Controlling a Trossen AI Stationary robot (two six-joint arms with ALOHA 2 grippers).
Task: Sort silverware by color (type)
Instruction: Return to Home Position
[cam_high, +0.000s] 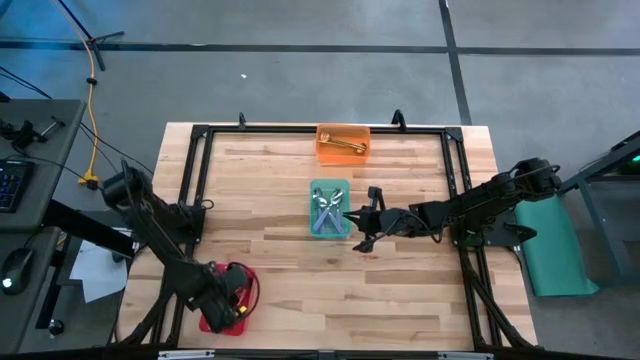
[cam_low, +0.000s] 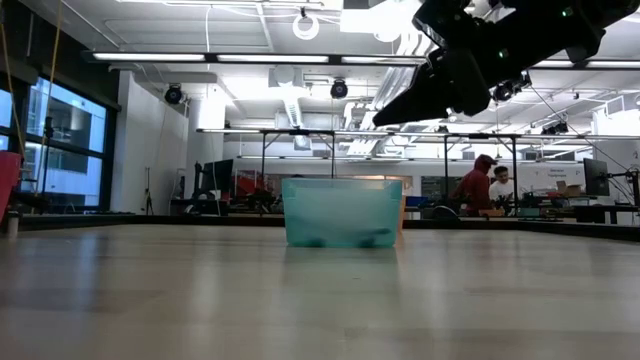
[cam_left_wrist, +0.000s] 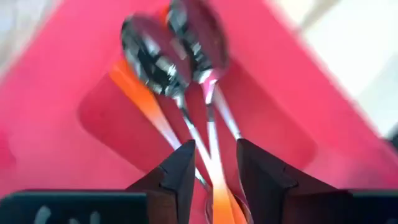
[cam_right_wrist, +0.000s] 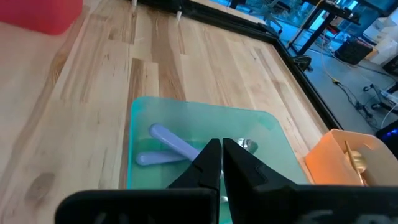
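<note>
Two spoons (cam_left_wrist: 168, 56) with shiny bowls and orange handles lie in the red tray (cam_left_wrist: 50, 93) at the table's near left (cam_high: 243, 279). My left gripper (cam_left_wrist: 214, 163) hangs over them, open, one finger on either side of the handles. Purple-blue spoons (cam_right_wrist: 171, 142) lie in the green tray (cam_right_wrist: 143, 109) at mid-table (cam_high: 328, 185). My right gripper (cam_right_wrist: 222, 155) is shut and empty. It hovers above that tray's right edge (cam_high: 352, 218) and stays high in the low view (cam_low: 400, 110). Gold spoons (cam_high: 345, 145) lie in the orange tray (cam_high: 325, 150).
A black frame (cam_high: 200, 132) runs around the wooden table. The orange tray sits at the far middle edge. The green tray (cam_low: 340, 212) stands between the arms. People (cam_low: 485, 185) sit in the room beyond the table.
</note>
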